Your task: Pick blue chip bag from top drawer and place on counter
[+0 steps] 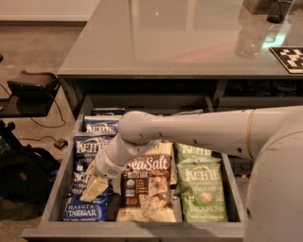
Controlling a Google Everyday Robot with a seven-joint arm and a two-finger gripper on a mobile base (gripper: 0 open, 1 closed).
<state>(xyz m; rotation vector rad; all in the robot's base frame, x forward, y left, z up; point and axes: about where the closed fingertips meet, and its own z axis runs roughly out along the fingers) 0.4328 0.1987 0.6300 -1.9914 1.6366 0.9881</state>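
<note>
The top drawer [57, 189] is pulled open below the counter [180, 42]. It holds three rows of chip bags. Several blue chip bags lie in the left row; the front one [87, 208] reads "Sea Salt & Vinegar", with others [97, 142] behind it. My gripper [94, 187] points down into the left row, right over the upper part of the front blue bag. My arm reaches in from the right across the drawer and hides parts of the bags.
A brown "Sea Salt" bag [147, 189] lies in the middle row and a green "Jalapeno" bag [202, 191] in the right row. A black-and-white marker [289, 57] and dark containers [279, 10] stand at the counter's far right. A black bag [23, 177] sits on the floor at the left.
</note>
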